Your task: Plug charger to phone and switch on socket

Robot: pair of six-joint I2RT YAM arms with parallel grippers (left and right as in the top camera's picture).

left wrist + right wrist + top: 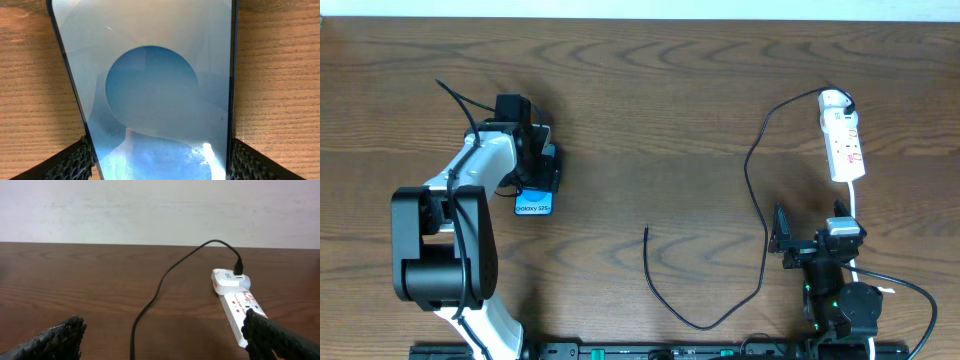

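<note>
The phone (535, 206), black-framed with a blue screen, lies on the wooden table at the left. In the left wrist view the phone (155, 90) fills the frame. My left gripper (536, 178) (160, 162) is over it, one pad against each long edge, closing on it. The charger (756, 200), a thin black cable, runs from the white socket (843, 140) (235, 305) at the right in a long loop. Its free end (646, 232) lies loose mid-table. My right gripper (810, 218) (160, 340) stands open just in front of the socket, beside the charger (150, 297) without touching it.
A white cord (856, 200) leaves the socket's near end and runs past the right arm to the front edge. The left arm's body (445, 240) takes up the front left. A pale wall stands beyond the table's far edge.
</note>
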